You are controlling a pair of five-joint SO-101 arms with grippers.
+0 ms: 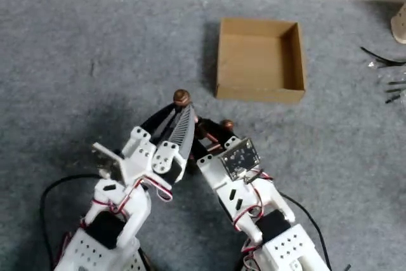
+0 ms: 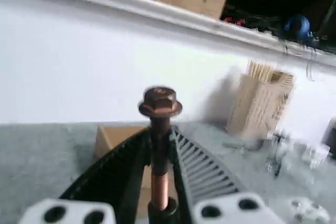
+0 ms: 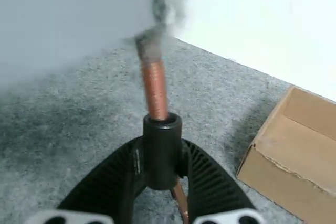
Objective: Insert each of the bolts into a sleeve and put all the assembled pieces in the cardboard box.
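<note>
You have the left gripper (image 2: 160,139) clamped on the shank of the upright copper flange-headed bolt (image 2: 160,109), its lower end seated in the black cylindrical sleeve (image 3: 162,150) pinched by the right gripper (image 3: 163,167), while the open brown cardboard box (image 1: 259,95) stands nearby on the grey carpet (image 1: 95,42), floor showing.

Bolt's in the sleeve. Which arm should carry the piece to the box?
Right, likely: the right gripper grips the sleeve holding the bolt, and the cardboard box sits nearer that arm.
</note>
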